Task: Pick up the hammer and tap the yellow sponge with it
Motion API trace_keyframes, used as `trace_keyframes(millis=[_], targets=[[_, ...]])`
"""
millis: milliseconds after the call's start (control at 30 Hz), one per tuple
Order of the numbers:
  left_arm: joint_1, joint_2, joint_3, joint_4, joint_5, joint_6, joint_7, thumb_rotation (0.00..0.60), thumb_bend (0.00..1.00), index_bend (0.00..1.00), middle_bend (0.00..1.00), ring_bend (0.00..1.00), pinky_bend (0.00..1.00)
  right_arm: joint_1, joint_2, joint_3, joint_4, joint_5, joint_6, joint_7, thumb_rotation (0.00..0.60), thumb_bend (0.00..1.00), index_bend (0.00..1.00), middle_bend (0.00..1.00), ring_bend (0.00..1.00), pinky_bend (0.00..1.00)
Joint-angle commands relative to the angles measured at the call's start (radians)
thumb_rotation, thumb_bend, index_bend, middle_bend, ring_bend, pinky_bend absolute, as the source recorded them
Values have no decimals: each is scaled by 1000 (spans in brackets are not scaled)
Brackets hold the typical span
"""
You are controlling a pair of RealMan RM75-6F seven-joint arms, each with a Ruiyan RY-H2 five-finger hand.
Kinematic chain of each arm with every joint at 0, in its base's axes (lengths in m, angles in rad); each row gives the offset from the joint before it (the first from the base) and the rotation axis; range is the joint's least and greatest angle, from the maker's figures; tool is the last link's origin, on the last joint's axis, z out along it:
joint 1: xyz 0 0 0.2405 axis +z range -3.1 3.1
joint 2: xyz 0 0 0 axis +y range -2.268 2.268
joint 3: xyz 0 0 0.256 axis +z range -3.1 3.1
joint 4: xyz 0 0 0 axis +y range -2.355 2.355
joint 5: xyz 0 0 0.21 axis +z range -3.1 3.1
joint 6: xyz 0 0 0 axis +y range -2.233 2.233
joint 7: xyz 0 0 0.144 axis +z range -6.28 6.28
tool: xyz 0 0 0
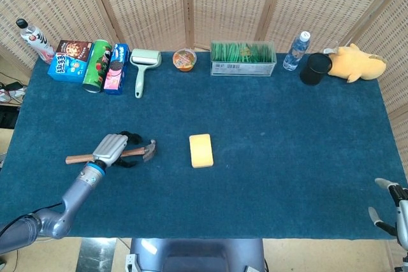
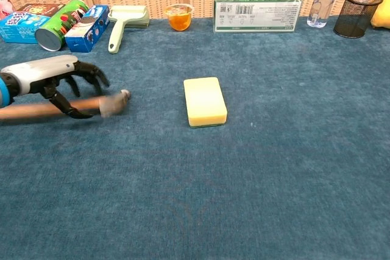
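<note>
The hammer [image 1: 131, 153], wooden handle and steel head, lies flat on the blue cloth left of the yellow sponge [image 1: 201, 150]. In the chest view the hammer [image 2: 91, 106] is blurred, and its head points at the sponge [image 2: 205, 101] about a hand's width away. My left hand [image 1: 112, 149] hovers over the handle's head end. Its dark fingers [image 2: 85, 76] are spread above the handle, and no grip on it shows. My right hand [image 1: 389, 205] shows only at the table's front right corner, fingers apart and holding nothing.
Along the back edge stand snack boxes and a green can [image 1: 97, 65], a lint roller [image 1: 143, 67], an orange cup [image 1: 184, 59], a clear box [image 1: 243, 59], a water bottle [image 1: 294, 50], a black mesh cup [image 1: 315, 68] and a yellow plush toy [image 1: 354, 62].
</note>
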Motion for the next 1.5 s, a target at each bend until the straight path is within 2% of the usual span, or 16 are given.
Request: trace_keyframes(millis=[33, 167, 333, 467, 500, 633, 800, 933, 1133, 1333, 1500], targets=[[3, -20, -30, 4, 18, 40, 23, 600, 186, 43, 135, 16, 180, 2, -1, 0, 0, -3, 1, 0, 600, 330, 252, 329, 348, 383], [16, -16, -53, -16, 37, 87, 28, 600, 182, 7, 115, 0, 161, 5, 0, 1, 1, 0, -2, 2, 600, 330, 250, 329, 349, 382], [52, 47, -60, -103, 59, 145, 36, 600, 184, 7, 115, 0, 161, 12, 1, 7, 8, 8, -11, 8, 600, 331, 250, 329, 349, 382], [103, 127, -47, -199, 73, 206, 66, 600, 225, 17, 115, 6, 176, 25, 8, 15, 8, 10, -19, 8, 600, 331, 250, 329, 349, 381], [130, 172, -39, -242, 67, 229, 73, 600, 231, 30, 117, 10, 183, 33, 9, 20, 6, 6, -21, 4, 600, 331, 250, 329, 349, 381], [177, 256, -24, -329, 52, 262, 96, 600, 236, 141, 156, 39, 192, 50, 8, 26, 1, -1, -32, -7, 600, 330, 250, 332, 349, 381], [290, 362, 23, -441, 68, 375, 113, 600, 236, 210, 197, 70, 196, 90, -8, 31, 3, -18, -67, -15, 600, 330, 250, 334, 349, 381], [363, 404, 61, -477, 107, 446, 112, 600, 236, 255, 229, 100, 208, 117, -21, 35, 8, -34, -84, -20, 600, 330, 252, 339, 349, 380], [468, 451, 97, -519, 168, 573, 109, 600, 236, 262, 250, 120, 210, 160, -39, 43, 9, -57, -111, -34, 600, 331, 260, 342, 348, 377], [539, 466, 106, -539, 227, 665, 113, 600, 237, 274, 256, 126, 210, 179, -45, 42, 9, -75, -110, -38, 600, 331, 263, 343, 348, 373], [561, 464, 89, -541, 244, 693, 118, 600, 237, 276, 260, 126, 210, 181, -42, 40, 11, -75, -103, -31, 600, 331, 263, 343, 349, 369]])
